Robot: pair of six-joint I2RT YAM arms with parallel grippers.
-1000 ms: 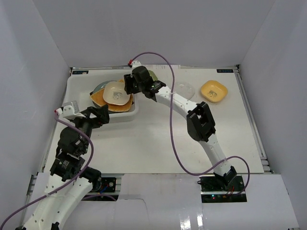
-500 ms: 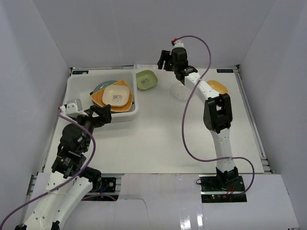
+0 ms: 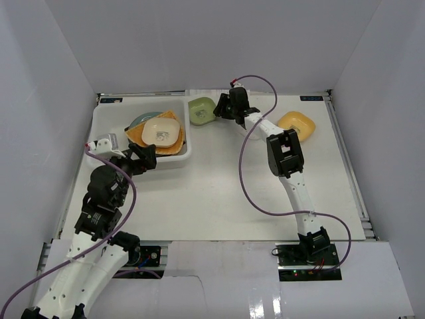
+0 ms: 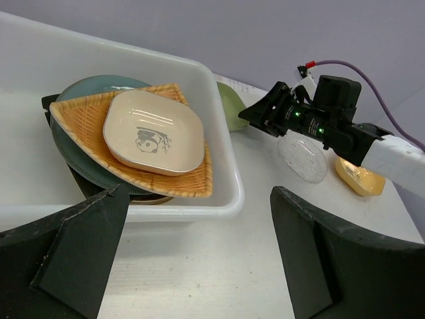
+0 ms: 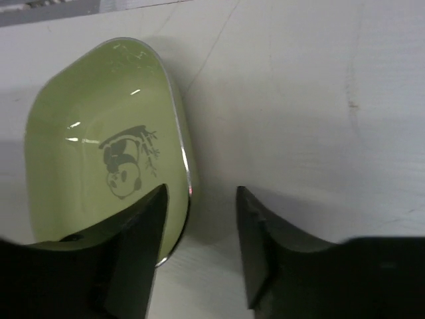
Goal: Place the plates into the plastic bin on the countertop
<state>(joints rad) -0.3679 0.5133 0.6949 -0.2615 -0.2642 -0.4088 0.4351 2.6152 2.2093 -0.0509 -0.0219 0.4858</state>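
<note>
The plastic bin (image 3: 106,114) stands at the back left of the countertop (image 3: 212,193). In it lie stacked plates: a blue-grey round one (image 4: 73,143), a tan fan-shaped one (image 4: 192,174) and a cream square dish (image 4: 156,133) with a panda on top. Just right of the bin sits a green dish (image 3: 200,110). My right gripper (image 5: 199,229) is open and straddles that green dish's (image 5: 93,133) right rim, one finger inside and one outside. My left gripper (image 4: 199,266) hovers open over the table by the bin's near wall (image 4: 166,209), with nothing in it.
A clear dish (image 4: 302,156) lies under the right arm, partly hidden from above. A yellow dish (image 3: 297,125) rests at the back right. White walls enclose the table on three sides, and a purple cable loops beside the right arm (image 3: 285,159).
The right gripper left the bin, swung to the back of the table, then came down left onto the green dish's rim. The left arm shifted slightly.
</note>
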